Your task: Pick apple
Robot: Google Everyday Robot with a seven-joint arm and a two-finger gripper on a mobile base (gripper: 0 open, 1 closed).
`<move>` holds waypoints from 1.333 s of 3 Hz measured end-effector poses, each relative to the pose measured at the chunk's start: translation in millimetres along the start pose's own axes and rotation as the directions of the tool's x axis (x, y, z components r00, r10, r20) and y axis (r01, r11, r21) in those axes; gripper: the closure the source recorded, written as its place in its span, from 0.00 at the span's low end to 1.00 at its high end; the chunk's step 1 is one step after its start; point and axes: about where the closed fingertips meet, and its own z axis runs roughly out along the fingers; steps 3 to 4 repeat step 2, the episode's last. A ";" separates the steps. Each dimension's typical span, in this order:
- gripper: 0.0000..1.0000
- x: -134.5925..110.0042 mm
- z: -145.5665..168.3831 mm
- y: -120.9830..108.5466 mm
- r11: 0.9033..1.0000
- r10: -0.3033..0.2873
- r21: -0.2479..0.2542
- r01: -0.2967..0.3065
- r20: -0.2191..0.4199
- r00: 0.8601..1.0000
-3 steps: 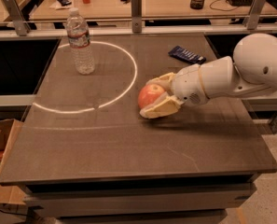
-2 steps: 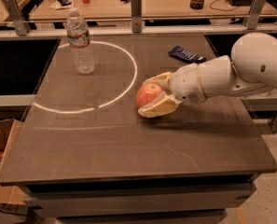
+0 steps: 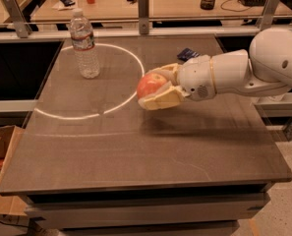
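Note:
The apple (image 3: pixel 151 84) is round and red-pink with pale streaks. It sits between the cream-coloured fingers (image 3: pixel 160 101) of my gripper (image 3: pixel 158 86), near the middle of the dark table (image 3: pixel 135 146). The gripper is shut on the apple and holds it a little above the tabletop; a shadow lies below it. The white arm (image 3: pixel 234 73) reaches in from the right. The near finger lies under the apple, the far finger behind its top.
A clear water bottle (image 3: pixel 84 44) stands upright at the back left, inside a white painted circle (image 3: pixel 86 114). A dark flat object (image 3: pixel 187 54) lies at the back right. A metal rail (image 3: pixel 143 4) runs along the far edge. Cardboard boxes (image 3: pixel 0 151) stand at the left.
The gripper with the apple in it has risen slightly and shifted a little to the left. The bottle has not moved.

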 end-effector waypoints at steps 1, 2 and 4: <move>1.00 -32.6 -9.6 -6.1 0.998 0.052 0.014 -0.053 0.066 0.996; 1.00 -35.2 -9.8 -6.1 0.998 0.060 0.013 -0.061 0.071 0.996; 1.00 -35.2 -9.8 -6.1 0.998 0.060 0.013 -0.061 0.071 0.996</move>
